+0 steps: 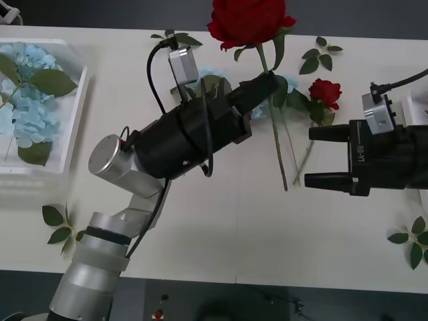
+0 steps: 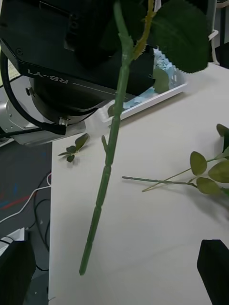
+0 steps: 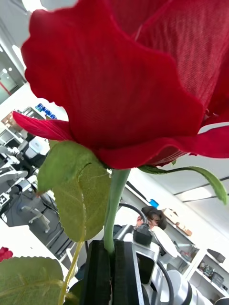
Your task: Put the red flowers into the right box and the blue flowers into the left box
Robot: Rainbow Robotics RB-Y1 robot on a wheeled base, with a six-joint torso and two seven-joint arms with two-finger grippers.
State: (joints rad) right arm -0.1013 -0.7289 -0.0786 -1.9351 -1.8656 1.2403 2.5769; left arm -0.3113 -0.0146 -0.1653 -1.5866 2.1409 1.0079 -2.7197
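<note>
The left tool is seen upper centre of the front view, closed on the stem of a red rose just below the bloom; in the left wrist view the black fingers are pressed tight on the stem w/ the bloom looming above. The rose is held upright, its stem hanging free, lower end above the counter. The right tool is moving in from the right edge of the front view, jaws apart, holding nothing, aimed toward the hanging stem.

A 2nd red rose lies on the counter in the upper right, near leaf sprigs. Blue flowers are already in the left box at the upper left. A white corner, prob. the right box, is glimpsed at the far right, behind the right arm.

Step in hand, as judged: a handover or carry of the red rose toward the right box. To be done well, the stem should be taken low by the right tool, clear of the leaves, and the left grip kept until the right one is firm; the lying rose should not be swept by the dangling stem.
</note>
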